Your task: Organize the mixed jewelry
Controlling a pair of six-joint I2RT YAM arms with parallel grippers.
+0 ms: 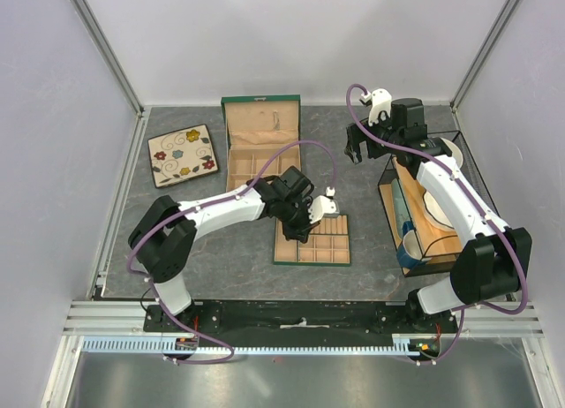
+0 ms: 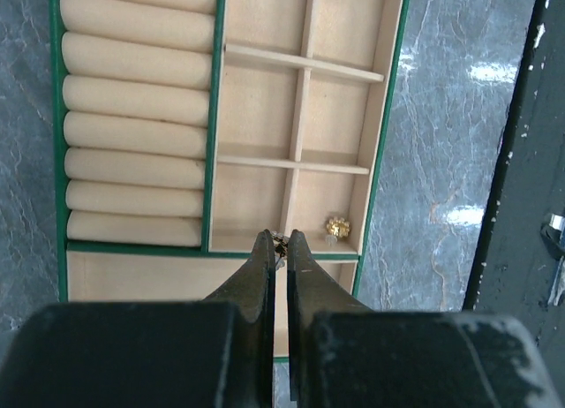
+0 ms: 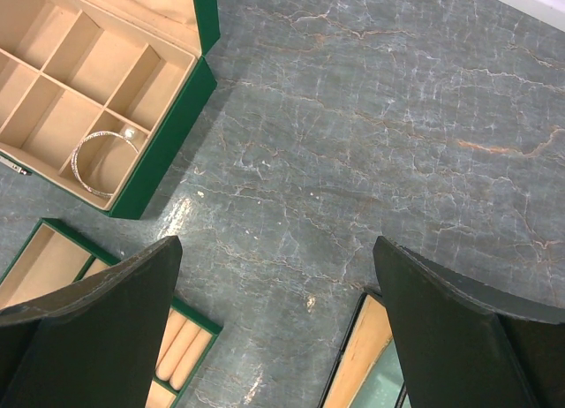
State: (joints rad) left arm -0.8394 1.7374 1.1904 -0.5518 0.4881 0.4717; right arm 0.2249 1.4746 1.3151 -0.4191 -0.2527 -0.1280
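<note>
My left gripper point(image 1: 306, 217) hovers over the flat tan divided tray point(image 1: 328, 250). In the left wrist view its fingertips point(image 2: 280, 240) are nearly closed on a tiny dark-and-gold jewelry piece point(image 2: 281, 245), above the tray's nearest small compartment. A small gold flower-shaped piece point(image 2: 337, 228) lies in that compartment, just to the right. My right gripper point(image 1: 354, 148) is open and empty, high over bare table right of the green jewelry box point(image 1: 262, 117). In the right wrist view point(image 3: 275, 249) a thin silvery bangle point(image 3: 100, 161) lies in the box's corner compartment.
A floral square plate point(image 1: 183, 154) lies at the back left. A black wire rack point(image 1: 441, 249) with dishes stands at the right. The tray's ring rolls point(image 2: 132, 117) fill its back right part. The box lid stands open towards the back.
</note>
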